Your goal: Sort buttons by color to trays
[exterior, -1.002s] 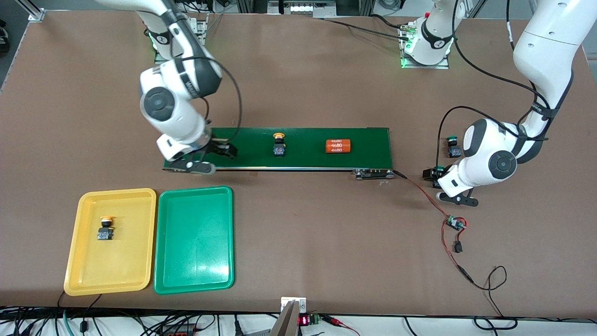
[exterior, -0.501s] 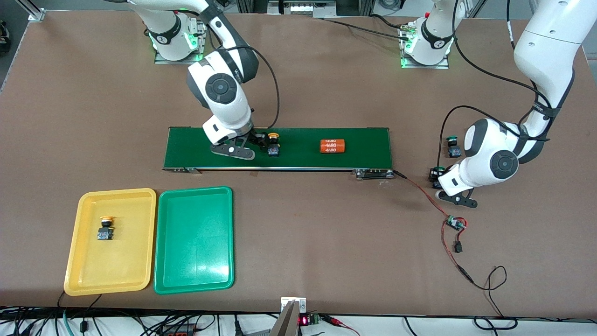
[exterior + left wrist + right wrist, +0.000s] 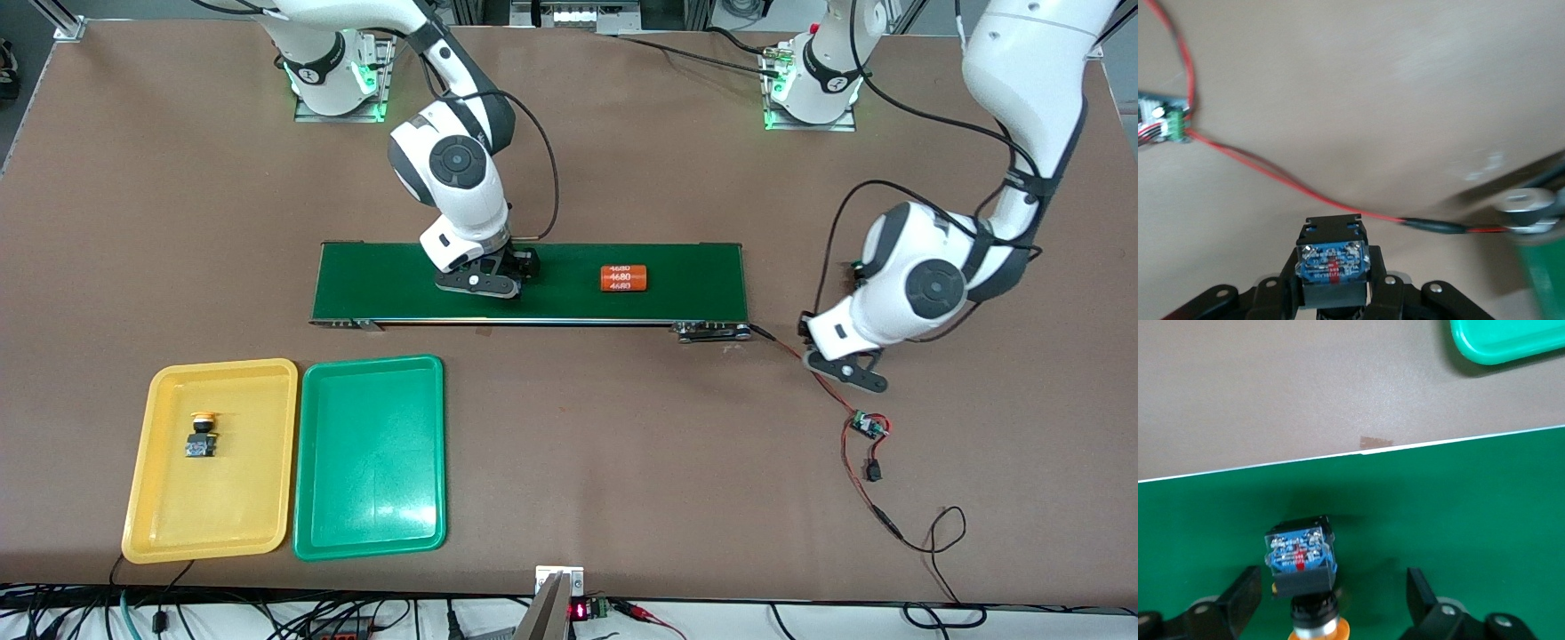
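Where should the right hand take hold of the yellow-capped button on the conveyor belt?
On its black-and-blue body, coming straight down as the open right hand already does, one finger at each flat side. The round yellow cap would slip.

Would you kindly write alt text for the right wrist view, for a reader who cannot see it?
The right claw straddles a yellow-capped button lying on the green conveyor belt, its open fingers apart from the button on either side. Past the belt's edge lies brown table, with a corner of the green tray.
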